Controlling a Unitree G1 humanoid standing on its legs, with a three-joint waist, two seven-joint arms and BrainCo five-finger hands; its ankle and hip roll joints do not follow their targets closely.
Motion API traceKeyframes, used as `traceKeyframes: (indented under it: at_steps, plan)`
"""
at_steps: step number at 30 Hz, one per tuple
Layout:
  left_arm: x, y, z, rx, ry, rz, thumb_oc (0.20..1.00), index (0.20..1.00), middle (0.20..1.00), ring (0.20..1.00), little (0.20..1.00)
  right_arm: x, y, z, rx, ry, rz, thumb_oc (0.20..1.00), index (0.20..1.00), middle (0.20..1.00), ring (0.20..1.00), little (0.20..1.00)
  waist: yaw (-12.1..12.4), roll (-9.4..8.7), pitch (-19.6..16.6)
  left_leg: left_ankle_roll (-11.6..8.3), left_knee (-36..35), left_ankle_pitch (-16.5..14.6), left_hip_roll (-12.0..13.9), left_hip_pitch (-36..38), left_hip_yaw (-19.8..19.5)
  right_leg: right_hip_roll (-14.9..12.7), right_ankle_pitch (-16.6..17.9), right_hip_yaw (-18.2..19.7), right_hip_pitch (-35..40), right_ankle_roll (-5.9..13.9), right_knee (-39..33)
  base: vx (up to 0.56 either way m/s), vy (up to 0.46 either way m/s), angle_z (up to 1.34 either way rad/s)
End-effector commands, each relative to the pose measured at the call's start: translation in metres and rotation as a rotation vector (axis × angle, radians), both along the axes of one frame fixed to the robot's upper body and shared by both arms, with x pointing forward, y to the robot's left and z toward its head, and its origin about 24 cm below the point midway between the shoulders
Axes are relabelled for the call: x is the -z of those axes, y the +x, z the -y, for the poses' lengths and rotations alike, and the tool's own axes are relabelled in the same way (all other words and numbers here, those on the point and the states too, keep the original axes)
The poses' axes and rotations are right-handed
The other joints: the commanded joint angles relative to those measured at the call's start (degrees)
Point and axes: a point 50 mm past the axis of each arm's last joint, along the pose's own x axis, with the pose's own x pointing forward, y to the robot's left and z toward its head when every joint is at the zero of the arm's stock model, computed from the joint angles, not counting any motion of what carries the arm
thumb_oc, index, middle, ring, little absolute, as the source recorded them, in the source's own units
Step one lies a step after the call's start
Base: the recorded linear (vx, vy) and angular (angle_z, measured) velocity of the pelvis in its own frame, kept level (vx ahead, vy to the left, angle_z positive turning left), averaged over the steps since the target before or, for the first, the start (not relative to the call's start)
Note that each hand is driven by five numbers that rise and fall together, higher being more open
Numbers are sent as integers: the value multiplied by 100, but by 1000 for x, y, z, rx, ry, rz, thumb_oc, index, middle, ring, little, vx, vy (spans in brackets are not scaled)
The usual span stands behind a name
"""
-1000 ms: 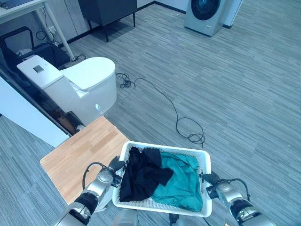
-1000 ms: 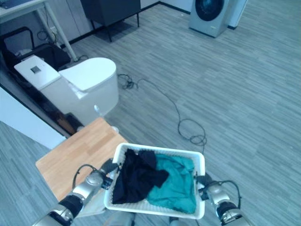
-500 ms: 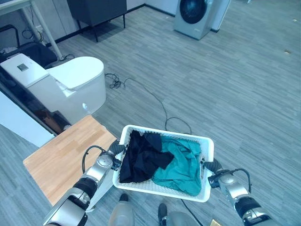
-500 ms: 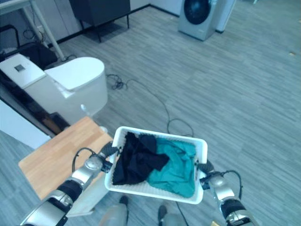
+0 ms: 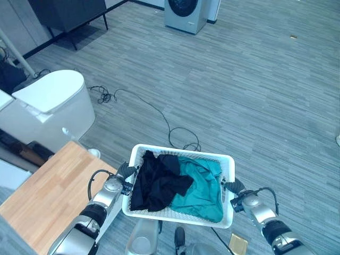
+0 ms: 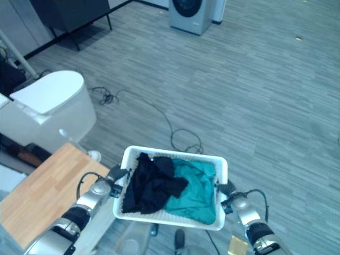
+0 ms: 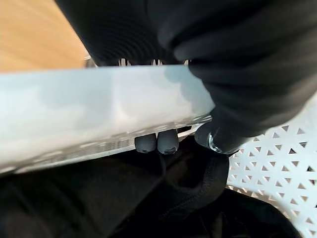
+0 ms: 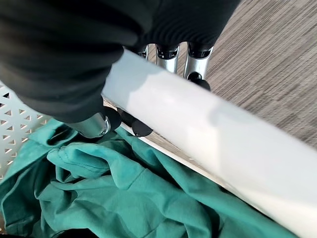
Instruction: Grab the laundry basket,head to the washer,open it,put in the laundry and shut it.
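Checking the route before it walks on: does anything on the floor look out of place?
Yes: a loose black cable snakes across the floor between the laundry basket and the washer, looping just beyond the basket, a possible tripping risk.

Setting: indoor mock-up of a home, more a test room than a lived-in one, with grey wood-grain plank flooring [image 5: 265,79] wall to wall. A silver front-loading washing machine with a dark round door [image 5: 183,13] stands at the far wall, a white ceramic toilet with closed lid [image 5: 50,106] sits at the left side, and a dark cabinet on thin legs [image 5: 66,13] stands beyond it. A light wooden tabletop [image 5: 45,196] is near the toilet, with a loose black cable [image 5: 159,114] trailing across the floor.
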Motion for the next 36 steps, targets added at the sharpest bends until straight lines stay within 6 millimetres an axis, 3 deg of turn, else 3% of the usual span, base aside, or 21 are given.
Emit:
traceKeyframes:
  at_steps: [1,2,3,5,7,8,9,11,12,14,15,18,23,25,27,28,29,30,34,35,36]
  plan:
    - [-31,7,-34,-47,-17,156,200,200,200,200,200,-29,21,-7,-55,138,164,200,200,200,200,200,279,-516,-614,672,-61,268,-564,-288,253,-42,18,206,965,931,670,572,192,-12]
    - [-28,2,-37,-51,-8,144,200,200,200,200,200,-24,17,-9,-54,147,147,200,200,200,200,200,300,-618,-672,805,-35,23,-708,-71,241,-151,685,120,783,1314,1379,276,97,0]
    - [-28,2,-37,-51,-9,144,200,200,200,200,200,-25,17,-8,-54,147,147,200,200,200,200,200,308,-603,-688,799,-41,35,-684,-87,243,-131,706,131,761,1310,1374,408,149,9]
    - [-24,-2,-38,-46,-1,128,200,200,200,200,200,-20,14,-8,-52,144,122,200,200,200,200,200,220,-513,-603,1016,-60,-269,-739,354,46,-227,1742,-83,187,1729,3060,444,186,30]
    - [-24,-2,-37,-38,5,125,200,200,200,200,200,-20,14,-6,-49,139,122,200,200,200,200,200,145,-400,-588,1058,-103,-330,-671,520,-59,-137,1735,-165,-78,1703,3556,419,166,54]
    - [-25,1,-35,-29,12,123,200,200,200,200,200,-23,14,0,-23,134,137,200,200,200,200,200,-96,-160,-520,1092,-178,-487,-562,980,-324,-90,1146,-477,-858,1459,4238,321,100,50]
    - [-25,0,-35,-29,12,123,200,200,200,200,200,-23,14,0,-23,134,137,200,200,200,200,200,-99,-161,-523,1092,-178,-487,-563,977,-326,-91,1146,-480,-861,1459,4238,454,125,106]
    - [-27,5,-30,-5,25,119,200,200,200,200,200,-26,13,9,-3,113,145,200,200,200,200,200,-401,-10,-448,1017,-161,-582,-506,1348,-607,-238,697,-770,-1449,1192,3806,421,-1,94]
    - [-32,13,-21,34,33,134,200,200,200,200,200,-31,11,24,37,89,164,200,200,200,200,200,-650,-9,-453,909,-100,-716,-546,1616,-892,-160,441,-742,-1709,1092,2731,445,-55,48]
    - [-33,15,-19,41,35,137,200,200,200,200,200,-34,11,30,53,82,175,200,200,200,200,200,-792,-13,-435,847,-108,-883,-536,1815,-1056,-134,382,-706,-1719,1080,1878,498,-116,113]
    - [-31,16,-16,50,42,131,200,200,200,200,200,-41,15,34,54,74,196,200,200,200,200,200,-929,-46,-456,770,-224,-1149,-554,2163,-1195,-258,657,-637,-1972,1173,502,524,-127,109]
    - [-28,16,-16,37,46,124,200,200,200,200,200,-43,17,34,60,75,205,200,200,200,200,200,-1043,66,-417,684,-308,-1360,-424,2670,-1246,-317,1155,-881,-2432,1378,-516,534,-100,21]
    - [-28,18,-8,61,44,128,200,200,200,200,200,-39,11,37,75,79,190,200,200,200,200,200,-1220,100,-671,492,-232,-1411,-155,3180,-1282,-314,1534,-1148,-2257,1279,-365,477,-170,21]
    - [-22,16,-2,76,41,103,200,200,200,200,200,-35,5,40,90,76,180,200,200,200,200,200,-1351,251,-895,190,781,-780,196,3004,-1110,-108,1473,-1191,-1947,1026,-17,619,-295,44]
    - [-22,16,-3,76,41,103,200,200,200,200,200,-35,5,40,90,76,180,200,200,200,200,200,-1353,287,-904,192,787,-811,235,3011,-1105,-73,1446,-1204,-1943,1029,-10,308,-198,2]
    - [-23,15,-4,65,30,102,200,200,200,200,200,-33,2,41,128,92,186,200,200,200,200,200,-1320,136,-847,242,2937,251,599,2071,-642,-51,1109,-1168,-1376,654,59,415,-302,11]
    - [-23,15,-4,65,30,103,200,200,200,200,200,-33,2,41,128,93,186,200,200,200,200,200,-1319,157,-842,238,3005,216,619,2040,-647,-29,1113,-1174,-1381,651,62,627,-508,14]
    - [-27,17,-7,64,35,115,200,200,200,200,200,-33,1,42,134,89,195,200,200,200,200,200,-1156,49,-682,361,3951,415,670,1440,-591,75,922,-984,-1063,441,56,308,-302,-7]
    - [-32,23,-1,62,16,139,200,200,200,200,200,-35,5,40,133,82,202,200,200,200,200,200,-898,-115,-430,514,4125,-174,760,445,-102,-38,684,-981,-571,421,-58,294,-151,-34]
    - [-38,26,1,62,5,168,200,200,200,200,200,-35,6,38,119,83,196,200,200,200,200,200,-673,-80,-331,464,3307,-374,577,82,184,3,530,-859,-295,452,-62,217,25,-18]
    - [-38,26,1,62,5,168,200,200,200,200,200,-35,6,37,119,84,197,200,200,200,200,200,-663,-108,-335,469,3258,-339,554,96,207,-23,538,-846,-305,455,-65,222,24,-47]
